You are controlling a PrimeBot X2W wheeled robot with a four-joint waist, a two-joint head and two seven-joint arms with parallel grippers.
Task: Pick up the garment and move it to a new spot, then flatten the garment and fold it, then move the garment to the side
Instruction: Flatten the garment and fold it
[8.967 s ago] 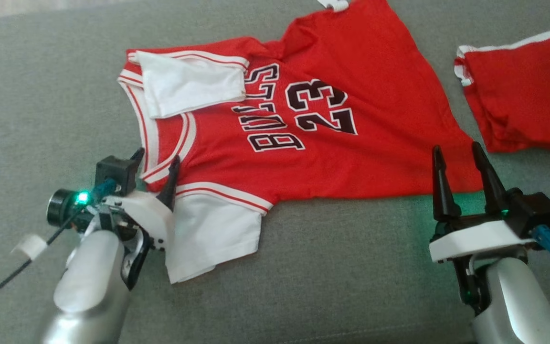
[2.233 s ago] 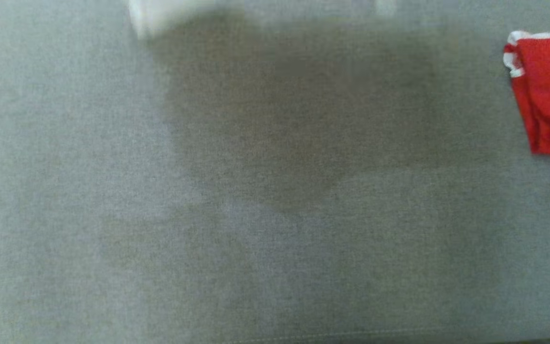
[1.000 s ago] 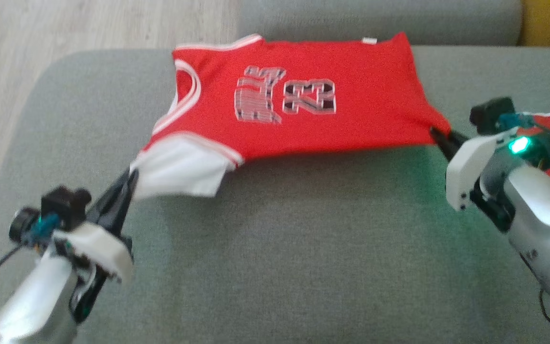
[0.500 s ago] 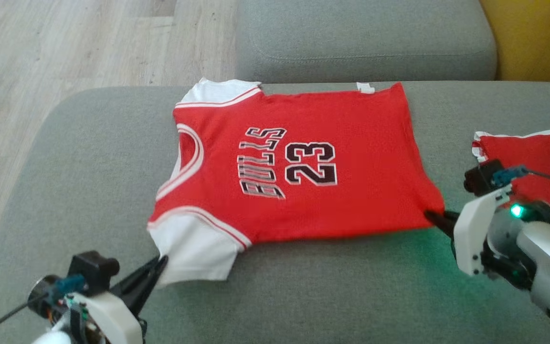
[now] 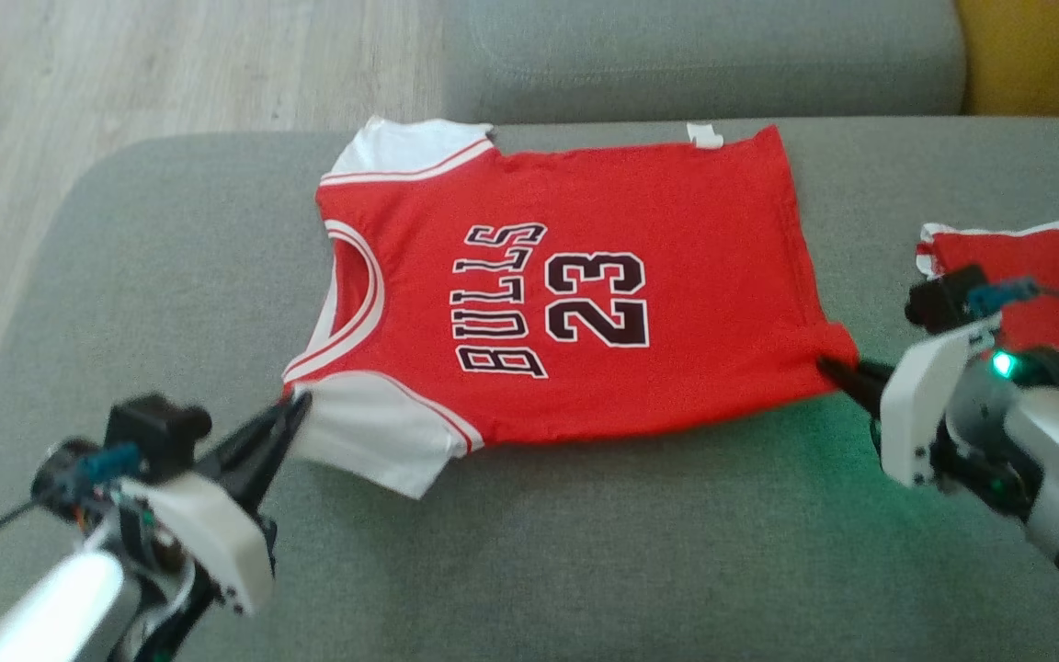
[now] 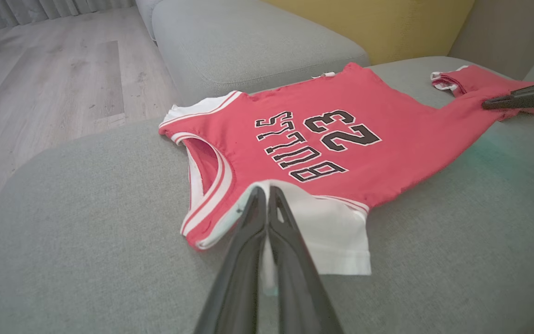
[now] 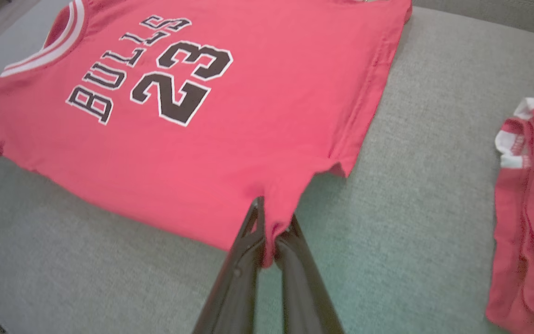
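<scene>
Jersey (image 5: 585, 276) lies spread out, printed side up (the "BULLS 23" lettering reads clearly), across the middle and upper middle of the head view on the grey sofa cushion (image 5: 585, 552). At the lower left of that frame the left gripper (image 5: 295, 405) has its 2 dark fingers pressed together on the edge of the near white sleeve (image 5: 373, 441). At the right middle the right gripper (image 5: 828, 368) is likewise pinched shut on the near hem corner, which is drawn out into a small point toward it. Between these 2 holds the near edge looks pulled fairly straight, and in the right wrist view the body of the cloth lies mostly smooth, with little wrinkling around the number. The far white sleeve (image 5: 401, 147) rests flat at the upper left of the jersey.

Judging from this layout, the pick-up and the move to a spot on the cushion look finished, and flattening is nearly complete, since both grippers hold the cloth rather than having let it go. No fold has been made: the jersey is a single open layer. So the fold and the final shift to the side remain. A second red garment (image 5: 1044, 276) sits at the right edge, close behind the right gripper, and may crowd that side.
</scene>
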